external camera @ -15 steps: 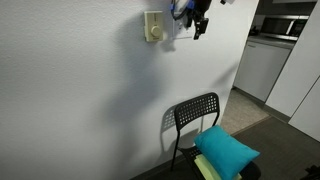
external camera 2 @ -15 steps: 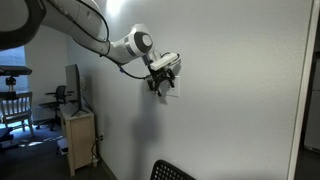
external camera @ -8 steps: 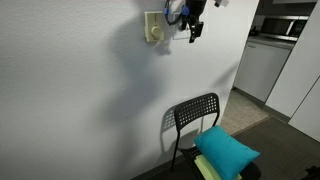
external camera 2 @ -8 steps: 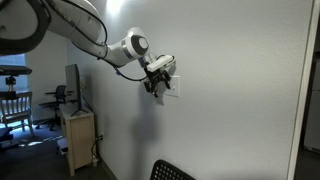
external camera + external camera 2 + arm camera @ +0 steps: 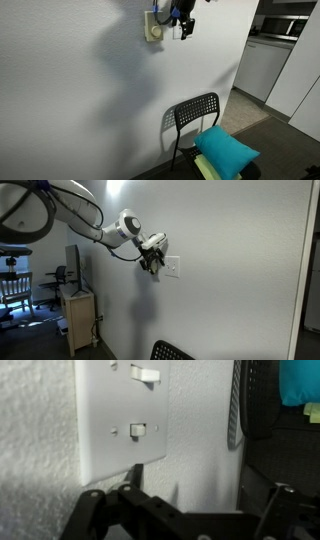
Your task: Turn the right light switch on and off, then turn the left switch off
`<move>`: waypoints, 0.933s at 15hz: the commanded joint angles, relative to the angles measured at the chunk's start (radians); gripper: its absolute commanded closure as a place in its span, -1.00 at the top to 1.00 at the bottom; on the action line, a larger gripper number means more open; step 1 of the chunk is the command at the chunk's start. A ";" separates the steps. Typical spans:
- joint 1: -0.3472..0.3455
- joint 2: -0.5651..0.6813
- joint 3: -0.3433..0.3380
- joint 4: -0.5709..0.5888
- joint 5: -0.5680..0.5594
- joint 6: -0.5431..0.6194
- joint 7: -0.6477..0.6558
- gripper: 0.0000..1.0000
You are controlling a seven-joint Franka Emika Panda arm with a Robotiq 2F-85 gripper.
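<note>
The arm [image 5: 95, 230] reaches in from the left in an exterior view and holds its hand [image 5: 150, 263] high against the white wall [image 5: 230, 270]. The hand sits just left of the square white wall plate [image 5: 172, 267] and close to the wall; no part of it covers the plate from this side. In an exterior view from the opposite side the hand [image 5: 183, 22] hangs just right of a cream plate [image 5: 153, 27] with a round knob, and the white plate itself is partly hidden behind it.

The wrist view is turned on its side. There the wall plate [image 5: 120, 420] fills the upper left, with its two small toggles one above the other. The right light switch [image 5: 146, 374] is the upper one, at the top edge of the picture. The left switch [image 5: 137, 430] is the lower one, nearer the hand. Whether either toggle is on or off cannot be told.

The hand [image 5: 205, 500] shows along the bottom of the wrist view with its two dark fingers [image 5: 130, 485] standing well apart and nothing between them. One fingertip lies just past the plate's edge on the left switch's side. It touches neither toggle, and contact with the wall cannot be judged.

Below the switches a black metal chair [image 5: 195, 115] stands against the wall with a teal cushion [image 5: 228, 150] on its seat. A low wooden cabinet [image 5: 78, 315] stands further left along the wall.
</note>
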 commanded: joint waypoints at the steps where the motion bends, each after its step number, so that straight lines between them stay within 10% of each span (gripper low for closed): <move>1: 0.010 0.026 -0.010 0.067 -0.027 -0.033 -0.019 1.00; 14: -0.008 0.011 -0.030 0.065 -0.016 -0.079 0.004 1.00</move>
